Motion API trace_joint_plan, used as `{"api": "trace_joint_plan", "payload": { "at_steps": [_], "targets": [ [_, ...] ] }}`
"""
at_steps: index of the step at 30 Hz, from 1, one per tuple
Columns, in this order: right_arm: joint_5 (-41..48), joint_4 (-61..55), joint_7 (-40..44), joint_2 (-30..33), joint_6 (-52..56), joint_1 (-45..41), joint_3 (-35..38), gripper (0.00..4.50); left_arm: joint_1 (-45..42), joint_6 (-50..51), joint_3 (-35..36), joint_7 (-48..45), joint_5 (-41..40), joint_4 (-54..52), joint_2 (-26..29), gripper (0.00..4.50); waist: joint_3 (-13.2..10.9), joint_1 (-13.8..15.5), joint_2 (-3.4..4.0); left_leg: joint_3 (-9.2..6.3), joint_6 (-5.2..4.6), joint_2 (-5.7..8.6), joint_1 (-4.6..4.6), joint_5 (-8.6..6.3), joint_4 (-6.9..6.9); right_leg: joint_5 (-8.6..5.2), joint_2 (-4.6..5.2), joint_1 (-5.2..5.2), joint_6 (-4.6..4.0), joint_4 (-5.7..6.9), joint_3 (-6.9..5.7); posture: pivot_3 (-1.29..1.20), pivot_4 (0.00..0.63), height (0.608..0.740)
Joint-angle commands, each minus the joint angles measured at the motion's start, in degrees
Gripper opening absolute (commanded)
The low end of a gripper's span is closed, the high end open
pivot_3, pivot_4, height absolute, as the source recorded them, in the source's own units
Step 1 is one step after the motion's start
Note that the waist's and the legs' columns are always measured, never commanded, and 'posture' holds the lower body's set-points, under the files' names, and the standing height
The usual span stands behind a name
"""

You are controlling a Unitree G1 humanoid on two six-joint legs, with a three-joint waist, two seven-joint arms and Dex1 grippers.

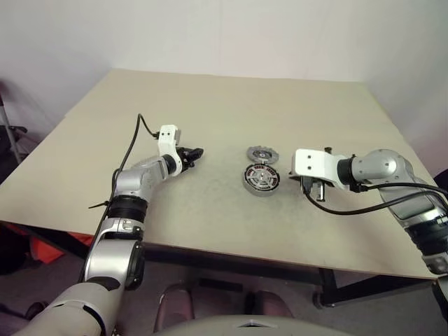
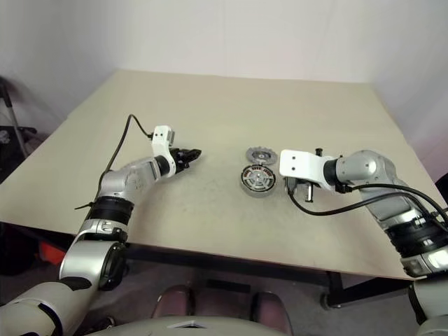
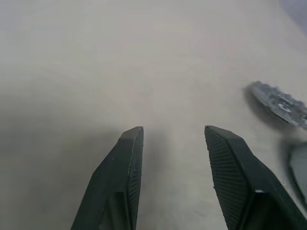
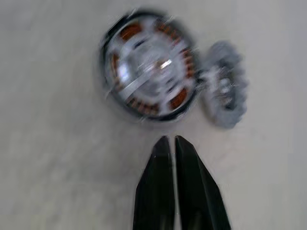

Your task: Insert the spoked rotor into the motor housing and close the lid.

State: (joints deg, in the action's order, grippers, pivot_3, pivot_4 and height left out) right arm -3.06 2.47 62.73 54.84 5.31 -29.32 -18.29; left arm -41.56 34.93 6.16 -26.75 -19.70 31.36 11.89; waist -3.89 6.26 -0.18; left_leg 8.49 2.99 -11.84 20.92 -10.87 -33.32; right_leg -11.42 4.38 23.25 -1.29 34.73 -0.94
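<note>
Table point(image 1: 210, 105); right wrist view shows rotor point(image 4: 148, 67) inside housing point(image 4: 109, 57).

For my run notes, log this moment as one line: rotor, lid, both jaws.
spoked rotor: seated in motor housing | lid: open, hinged to housing | left gripper: open, empty | right gripper: nearly shut, empty

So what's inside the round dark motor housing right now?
The shiny silver spoked rotor sits inside the dark motor housing, copper windings showing between its spokes. The silver centre beneath is covered.
</note>
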Motion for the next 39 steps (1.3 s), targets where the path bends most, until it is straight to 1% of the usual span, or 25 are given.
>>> {"api": "trace_joint_plan", "payload": {
  "at_steps": [1,2,8,14,21,32,37,38,39],
  "targets": [
    [-4.3,4.7,2.9,-0.6,-10.1,-5.5,-1.9,1.17,0.6,-2.3,-0.7,-0.1,1.1,-2.3,-0.2,2.17,0.0,-0.3,0.0,0.0,-0.08,0.0,0.02,0.05,-0.03,0.0,0.0,0.02,-0.01,0.03,-0.01,0.0,0.0,0.74],
    [-4.7,5.9,3.9,-1.1,-11.7,-6.6,-2.4,1.56,1.1,-2.4,-0.7,0.0,1.3,-2.4,-0.3,2.17,0.0,-0.6,0.0,0.0,-0.15,0.0,0.03,0.08,-0.04,0.01,0.01,0.04,-0.02,0.04,-0.02,0.0,0.0,0.74],
    [-8.0,11.9,7.7,-3.7,-19.1,-10.9,-4.7,1.56,3.2,-2.1,-1.2,0.4,1.9,-4.1,-0.7,2.17,0.0,-0.7,0.0,0.0,-0.39,-0.04,0.12,0.08,-0.17,0.03,0.01,0.04,-0.06,0.07,-0.12,0.0,0.0,0.74],
    [-10.8,15.0,9.9,-5.1,-24.5,-11.5,-6.6,1.56,3.6,-1.7,-1.2,0.4,2.2,-4.8,-0.4,2.17,0.0,-0.6,0.0,-0.01,-0.75,-0.07,0.34,-0.14,-0.72,0.04,0.08,0.0,-0.07,0.11,-0.18,0.0,0.0,0.74],
    [-12.9,18.6,9.4,-7.1,-26.8,-12.4,-7.0,1.56,4.4,-1.1,-1.6,0.3,2.4,-6.0,-0.5,2.17,0.0,-0.7,0.0,-0.01,-0.8,-0.04,0.34,-0.17,-0.88,0.05,0.14,-0.01,-0.09,0.25,-0.18,0.0,0.0,0.74],
    [-16.6,26.0,8.0,-10.8,-30.2,-16.6,-7.4,1.56,6.1,-0.5,-2.0,1.1,2.6,-7.4,-0.6,2.17,0.0,-0.8,0.0,-0.01,-0.8,-0.05,0.34,-0.17,-0.91,0.05,0.14,-0.01,-0.09,0.3,-0.18,0.0,0.0,0.74],
    [-17.0,26.6,8.5,-12.4,-30.2,-16.2,-7.8,1.56,5.8,-0.6,-1.8,1.5,2.7,-7.0,-0.5,2.17,0.0,-0.8,-0.01,-0.01,-0.8,-0.05,0.35,-0.17,-0.91,0.05,0.14,0.0,-0.09,0.3,-0.18,0.0,0.0,0.74],
    [-16.9,26.5,8.7,-12.6,-30.2,-16.0,-7.9,1.15,5.6,-0.7,-1.7,1.6,2.8,-6.8,-0.5,2.17,0.0,-0.8,-0.01,-0.01,-0.8,-0.05,0.34,-0.17,-0.91,0.05,0.14,-0.01,-0.09,0.3,-0.18,0.0,0.0,0.74],
    [-17.0,26.3,8.7,-12.8,-30.2,-15.9,-7.9,0.96,5.4,-0.7,-1.7,1.6,2.8,-6.6,-0.3,2.17,0.0,-0.9,-0.01,-0.01,-0.8,-0.05,0.34,-0.17,-0.91,0.05,0.14,-0.01,-0.09,0.3,-0.18,0.0,0.0,0.74]
  ]
}}
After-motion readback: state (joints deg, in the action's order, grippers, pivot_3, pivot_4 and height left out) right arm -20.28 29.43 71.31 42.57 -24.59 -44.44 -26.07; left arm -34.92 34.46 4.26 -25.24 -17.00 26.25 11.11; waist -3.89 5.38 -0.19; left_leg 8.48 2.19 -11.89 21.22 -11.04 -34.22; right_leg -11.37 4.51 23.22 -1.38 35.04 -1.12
